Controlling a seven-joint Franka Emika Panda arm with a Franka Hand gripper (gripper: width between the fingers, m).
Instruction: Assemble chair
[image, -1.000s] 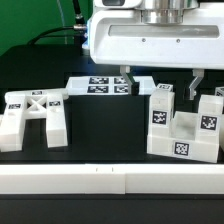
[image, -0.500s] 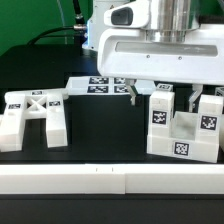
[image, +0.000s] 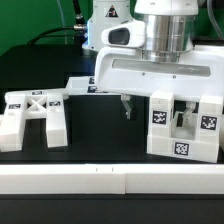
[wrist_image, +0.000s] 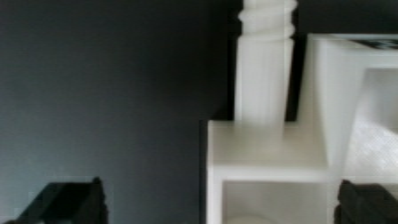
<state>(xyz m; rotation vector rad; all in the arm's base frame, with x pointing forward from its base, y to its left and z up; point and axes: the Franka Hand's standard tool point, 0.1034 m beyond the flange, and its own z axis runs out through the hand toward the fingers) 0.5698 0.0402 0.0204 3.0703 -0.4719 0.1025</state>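
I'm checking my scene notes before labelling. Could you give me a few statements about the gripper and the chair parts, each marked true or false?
1. The gripper is open. True.
2. The gripper holds the X-braced frame. False: the frame lies on the table at the exterior view's left, apart from the gripper.
3. The gripper hangs over the chair part with upright posts. True.
4. The marker board lies on top of the X-braced frame. False: it lies on the table behind the frame.
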